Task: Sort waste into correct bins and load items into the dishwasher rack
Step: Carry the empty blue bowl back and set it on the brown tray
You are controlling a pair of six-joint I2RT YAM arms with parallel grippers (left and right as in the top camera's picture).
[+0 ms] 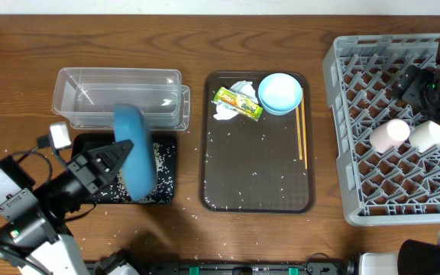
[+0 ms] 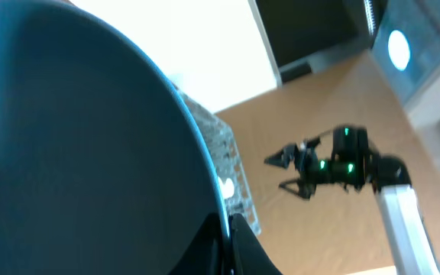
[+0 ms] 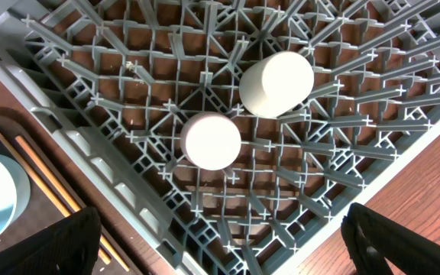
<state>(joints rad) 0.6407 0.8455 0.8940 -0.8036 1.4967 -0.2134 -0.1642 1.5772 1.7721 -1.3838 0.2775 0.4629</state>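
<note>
**One bowl up on edge over the black tray**

Biggest first: the dishwasher rack (image 1: 341, 153) sat at the table's right, and the right gripper (image 3: 221, 218) hung above it, fingers spread wide, nothing between them. Next, the brown serving tray (image 1: 258, 176) lay mid-table. To its left, the clear tub (image 1: 121, 95) lay far side, the black tray (image 1: 166, 145) near side.

And there was the medium-blue bowl (image 1: 134, 156)! It was tipped on edge over the black tray, its long line running far-to-near. The left gripper (image 1: 126, 149) was clamped tight on its rim.

The light-blue bowl (image 1: 281, 93) sat mouth up in the serving tray's far right corner. The pink cup (image 1: 389, 135) and white cup (image 1: 429, 134) sat side by side in the rack.

The chopsticks (image 1: 302, 134) lay together along the serving tray's right edge, pointing far-to-near. The snack wrapper (image 1: 237, 103) lay slantwise on the tissue (image 1: 223, 114), and rice grains (image 1: 157, 156) dotted the black tray.
</note>
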